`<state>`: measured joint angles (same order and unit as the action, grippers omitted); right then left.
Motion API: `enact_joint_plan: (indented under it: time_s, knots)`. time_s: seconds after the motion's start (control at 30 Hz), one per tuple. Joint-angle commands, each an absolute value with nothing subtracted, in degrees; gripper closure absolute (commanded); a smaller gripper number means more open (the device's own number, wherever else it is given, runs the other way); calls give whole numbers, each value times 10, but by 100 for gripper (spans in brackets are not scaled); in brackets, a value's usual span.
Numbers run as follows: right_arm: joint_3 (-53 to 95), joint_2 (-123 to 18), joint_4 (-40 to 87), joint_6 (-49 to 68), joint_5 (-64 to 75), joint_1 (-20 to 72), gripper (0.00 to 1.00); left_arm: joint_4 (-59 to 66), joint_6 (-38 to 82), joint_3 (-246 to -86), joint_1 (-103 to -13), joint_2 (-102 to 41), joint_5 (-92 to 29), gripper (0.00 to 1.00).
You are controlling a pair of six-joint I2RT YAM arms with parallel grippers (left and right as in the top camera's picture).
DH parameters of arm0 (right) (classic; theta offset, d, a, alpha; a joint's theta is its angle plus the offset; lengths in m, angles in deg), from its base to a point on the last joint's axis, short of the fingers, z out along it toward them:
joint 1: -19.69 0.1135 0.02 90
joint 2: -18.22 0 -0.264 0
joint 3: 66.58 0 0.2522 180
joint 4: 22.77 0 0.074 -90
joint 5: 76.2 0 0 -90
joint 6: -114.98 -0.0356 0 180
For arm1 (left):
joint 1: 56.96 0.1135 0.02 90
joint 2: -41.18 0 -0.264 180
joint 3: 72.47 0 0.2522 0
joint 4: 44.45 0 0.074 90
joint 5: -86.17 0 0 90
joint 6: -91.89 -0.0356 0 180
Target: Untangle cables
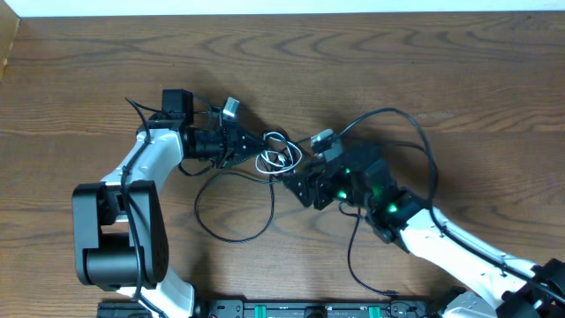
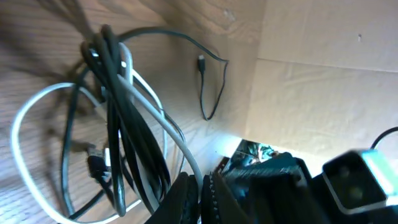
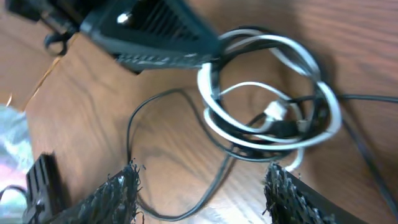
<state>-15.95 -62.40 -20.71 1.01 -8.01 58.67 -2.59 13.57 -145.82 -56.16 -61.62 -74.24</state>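
The cables are a tangle of white loops and thin black strands at the table's middle. My left gripper is shut on the tangle's left side. In the left wrist view the white cable runs down into the shut fingers, beside a bunch of black cable. My right gripper hovers just right of and below the tangle, open, holding nothing. In the right wrist view the white loops lie ahead of the spread fingertips, and a black strand crosses the wood between them.
A long black cable loop trails over the table toward the front. Another black strand with a small plug lies farther off. Thicker black wire arcs off the right arm. The table's far edge is at the top.
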Motion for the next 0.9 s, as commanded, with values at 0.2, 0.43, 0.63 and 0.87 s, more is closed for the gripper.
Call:
enact_joint_plan:
  time_s: [0.2, 0.43, 0.63, 0.87]
  knots:
    - [-161, -690, -242, 60, 9, 614, 29, -25, 122, -1462, -575, -619, -770, 92]
    - [-161, -765, -374, 64, 10, 614, 26, -25, 122, -1462, -576, -619, -787, 92]
    - [-161, -797, -435, 64, 10, 614, 48, -25, 122, -1462, -577, -619, -795, 92]
    - [-161, -801, -457, 64, 13, 611, 98, -25, 122, -1462, -584, -619, -799, 92]
